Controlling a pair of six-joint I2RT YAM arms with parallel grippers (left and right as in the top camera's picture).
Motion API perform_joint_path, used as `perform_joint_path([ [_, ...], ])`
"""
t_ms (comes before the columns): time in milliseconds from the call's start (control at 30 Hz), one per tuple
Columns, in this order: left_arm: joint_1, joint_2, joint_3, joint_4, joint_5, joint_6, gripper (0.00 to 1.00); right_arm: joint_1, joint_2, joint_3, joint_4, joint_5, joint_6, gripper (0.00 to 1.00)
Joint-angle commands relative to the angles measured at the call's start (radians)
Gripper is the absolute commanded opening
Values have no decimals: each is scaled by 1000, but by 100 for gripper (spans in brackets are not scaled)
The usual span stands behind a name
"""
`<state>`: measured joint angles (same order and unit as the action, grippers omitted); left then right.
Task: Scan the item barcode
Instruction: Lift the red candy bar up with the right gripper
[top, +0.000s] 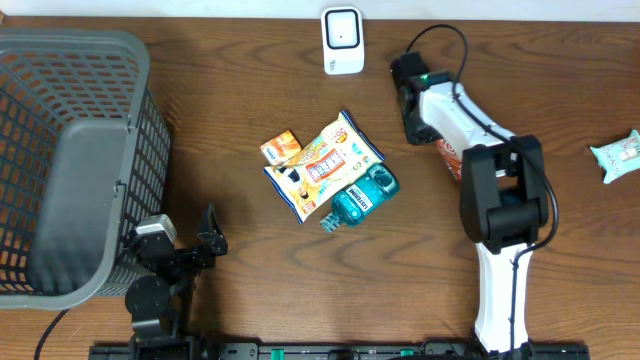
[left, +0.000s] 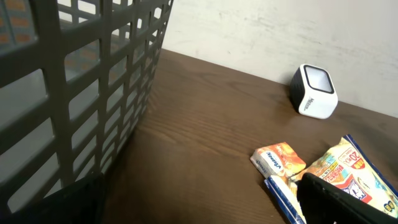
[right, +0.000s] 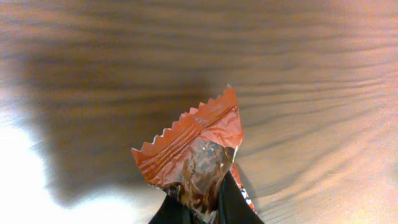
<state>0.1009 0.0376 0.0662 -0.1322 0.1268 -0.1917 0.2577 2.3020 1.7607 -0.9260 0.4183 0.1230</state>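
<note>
Standing at the table's left, the grey basket (top: 75, 42) shows only its own solid floor inside. The right gripper (right: 205, 208) is clamped on an orange packet (right: 193, 155), apart from the white scanner (top: 341, 40); overhead, the arm hides most of the packet. The left gripper (top: 185, 238) sits beside the basket, jaws spread wide.
</note>
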Motion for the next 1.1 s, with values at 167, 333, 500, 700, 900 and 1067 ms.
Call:
perform_joint_path([
  [167,-2,-1,-25,-9,-8,-13,98,-58,-124,41,-56,-1156,-100,1],
  [333,-2,-1,-25,-9,-8,-13,98,-130,-155,39,-66,-1471,-111,1],
  [500,-2,-1,-25,-9,-8,-13,98,-171,-155,19,-92,-1769,-193,1],
  [700,-2,-1,-25,-9,-8,-13,98,-177,-155,19,-95,-1956,-230,1],
  [900,-2,-1,-25,-9,-8,-13,98,-174,-155,18,-95,-1980,-377,1],
  [1067,-2,-1,-25,-9,-8,-13,98,-169,-155,18,-98,-1980,-567,1],
])
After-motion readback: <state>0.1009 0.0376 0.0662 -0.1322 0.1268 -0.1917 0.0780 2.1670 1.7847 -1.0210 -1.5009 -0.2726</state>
